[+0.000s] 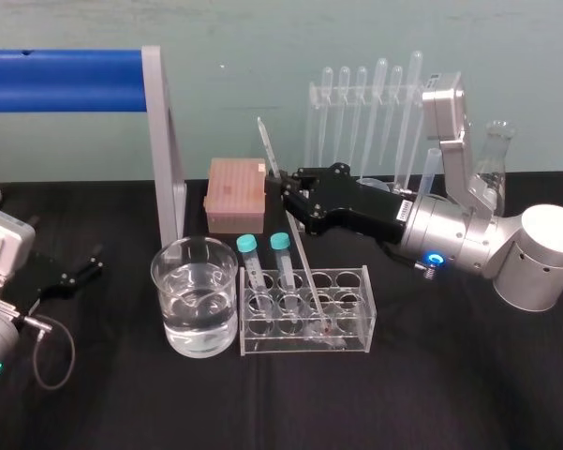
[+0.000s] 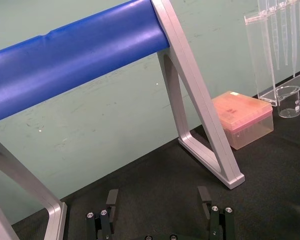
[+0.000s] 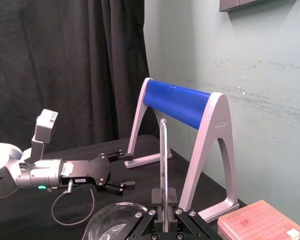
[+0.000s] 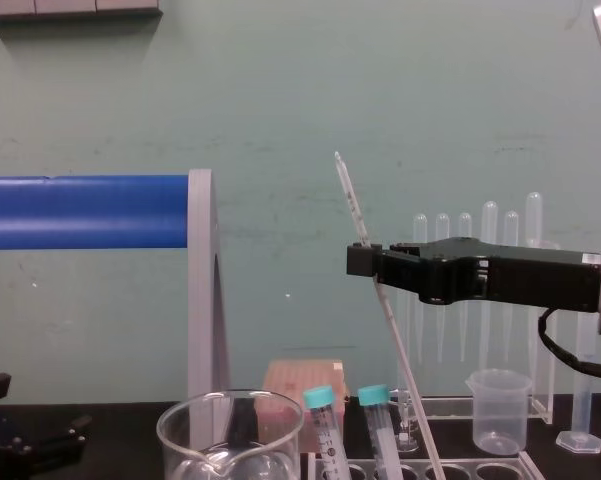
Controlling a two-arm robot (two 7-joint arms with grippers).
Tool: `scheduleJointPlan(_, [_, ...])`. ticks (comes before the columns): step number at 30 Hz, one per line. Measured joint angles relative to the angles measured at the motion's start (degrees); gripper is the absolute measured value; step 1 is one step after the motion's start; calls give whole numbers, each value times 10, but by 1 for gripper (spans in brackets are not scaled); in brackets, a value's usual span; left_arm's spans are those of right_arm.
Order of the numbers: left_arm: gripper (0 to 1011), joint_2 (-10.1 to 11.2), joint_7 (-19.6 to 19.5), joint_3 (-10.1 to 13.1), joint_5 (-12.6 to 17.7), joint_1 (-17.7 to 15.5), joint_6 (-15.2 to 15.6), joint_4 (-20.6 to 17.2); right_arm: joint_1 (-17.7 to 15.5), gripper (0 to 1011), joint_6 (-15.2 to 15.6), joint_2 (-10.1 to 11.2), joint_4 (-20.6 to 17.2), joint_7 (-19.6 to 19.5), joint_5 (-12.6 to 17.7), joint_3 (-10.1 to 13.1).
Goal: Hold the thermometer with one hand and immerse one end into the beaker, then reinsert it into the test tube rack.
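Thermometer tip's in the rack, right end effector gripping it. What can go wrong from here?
1. The thermometer leans, clamped by the right end effector, tip in a test tube rack hole: sideways travel could snap it or drag the rack.
2. Teal-capped tubes stand close beside it and could be knocked.
Left end effector is parked, far left.

Pink tip box (image 1: pixel 235 193) sits right by the blue-bar frame (image 1: pixel 61 81). Pipette stand (image 1: pixel 370 112) at the back, small beaker (image 4: pixel 498 410) just beside it.
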Motion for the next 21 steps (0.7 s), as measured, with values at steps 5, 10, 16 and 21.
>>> scheduleJointPlan(5, [1008,0,0,0,0,0,0,0,0,118,0,0,0,0,0,0])
scheduleJointPlan(10, [1008,0,0,0,0,0,0,0,0,266,0,0,-1,-1,1,1])
scheduleJointPlan(16, [1008,0,0,0,0,0,0,0,-1,469,-1,1,-1,-1,1,1])
scheduleJointPlan(21, [1008,0,0,0,0,0,0,0,-1,611,-1,1,-1,-1,2,1])
